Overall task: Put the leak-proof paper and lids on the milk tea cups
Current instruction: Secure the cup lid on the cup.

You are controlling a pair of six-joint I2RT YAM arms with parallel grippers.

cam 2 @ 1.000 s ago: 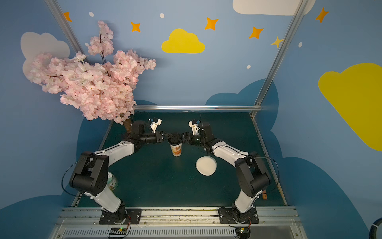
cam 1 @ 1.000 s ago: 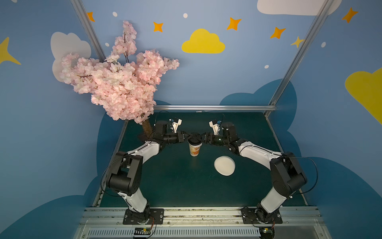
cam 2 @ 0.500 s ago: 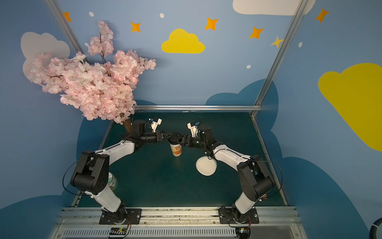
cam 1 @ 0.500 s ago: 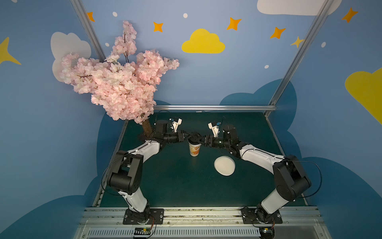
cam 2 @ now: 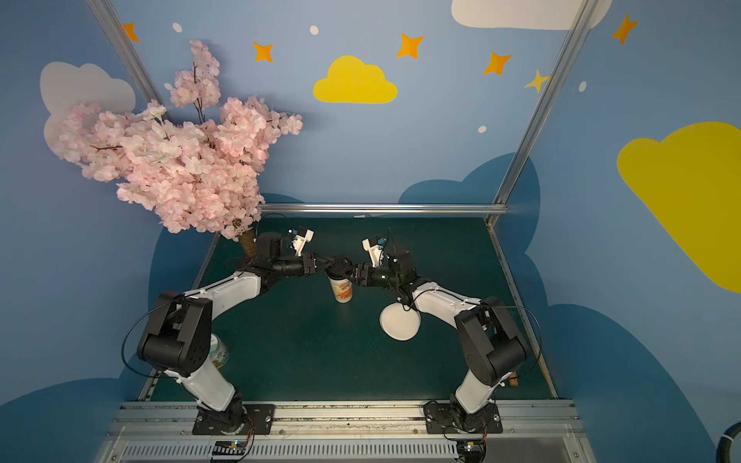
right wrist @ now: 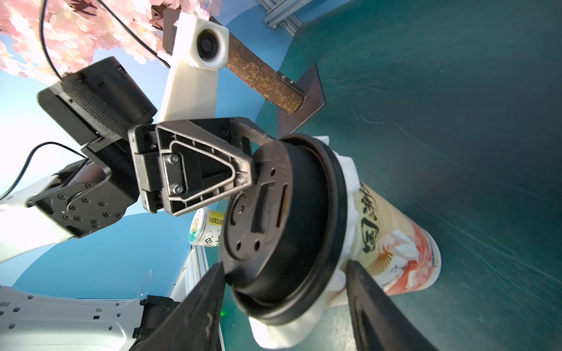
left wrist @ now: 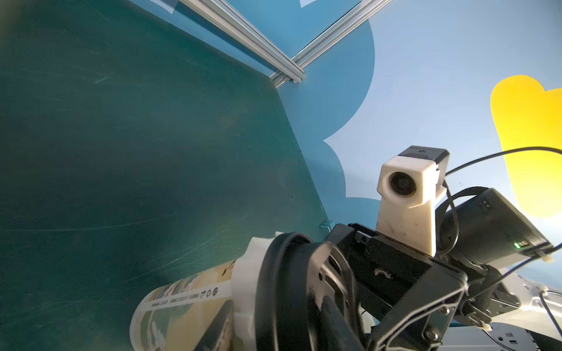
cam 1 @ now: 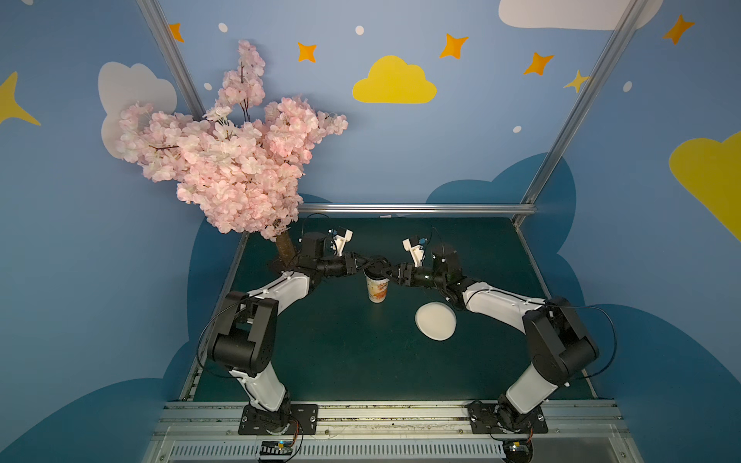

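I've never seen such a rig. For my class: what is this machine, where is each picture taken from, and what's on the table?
Two robot arms stand on a green table, each ending in a two-fingered gripper. Two pictures look down from above; two come from cameras on the wrists. Between the arms stands a paper cup, black lid on, white leak-proof paper showing beneath. The left gripper pinches the lid; the right gripper straddles it, jaws apart. A white plate lies nearby.
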